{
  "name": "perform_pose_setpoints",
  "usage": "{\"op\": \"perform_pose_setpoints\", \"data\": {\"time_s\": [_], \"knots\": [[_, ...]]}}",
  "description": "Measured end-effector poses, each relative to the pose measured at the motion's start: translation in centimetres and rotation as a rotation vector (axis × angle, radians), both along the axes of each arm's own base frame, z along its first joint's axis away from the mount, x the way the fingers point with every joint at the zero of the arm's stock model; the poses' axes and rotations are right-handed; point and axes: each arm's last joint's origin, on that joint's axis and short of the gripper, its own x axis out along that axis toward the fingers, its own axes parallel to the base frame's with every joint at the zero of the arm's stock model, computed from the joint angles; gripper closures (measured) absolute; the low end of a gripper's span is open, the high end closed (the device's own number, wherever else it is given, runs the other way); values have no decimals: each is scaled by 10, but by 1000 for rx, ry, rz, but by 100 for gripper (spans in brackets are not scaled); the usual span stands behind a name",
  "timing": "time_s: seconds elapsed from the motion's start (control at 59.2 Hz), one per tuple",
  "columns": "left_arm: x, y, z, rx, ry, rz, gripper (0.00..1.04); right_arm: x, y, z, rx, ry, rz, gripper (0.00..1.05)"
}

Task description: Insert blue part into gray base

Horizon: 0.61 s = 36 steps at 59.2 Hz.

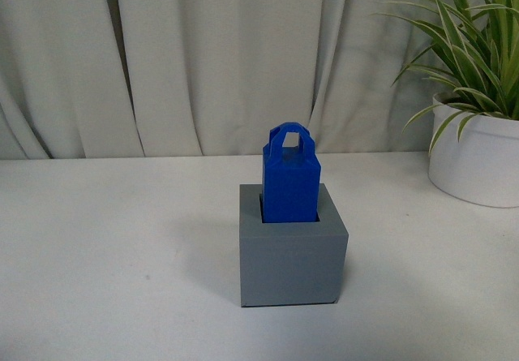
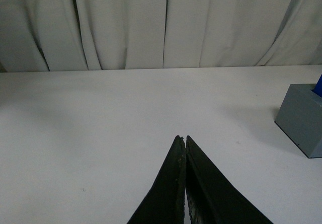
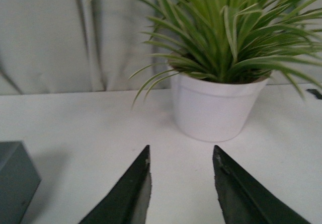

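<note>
Two grippers wait apart from the gray base (image 1: 292,255). Left of the base, the left gripper (image 2: 182,138) hangs over the bare surface (image 2: 100,123), jaws pressed together and empty. The blue part (image 1: 290,178) stands in the base's recess, mostly above the rim. I cannot tell whether it is fully seated, and a sideways nudge could cock and jam it. Right of the base, the right gripper (image 3: 181,151) is spread wide and empty, facing a potted plant (image 3: 216,108) whose leaves might snag an arm.
</note>
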Motion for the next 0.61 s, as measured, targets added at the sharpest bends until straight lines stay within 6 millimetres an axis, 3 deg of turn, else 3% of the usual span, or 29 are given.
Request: {"op": "perform_pose_setpoints", "data": {"time_s": [0.186,0.608], "knots": [[0,0,0,0,0,2,101,-20,-6,-12,2,-7,-24,104],[0,0,0,0,0,1,101,-57,-6,-32,6,-4,-21,103]]}}
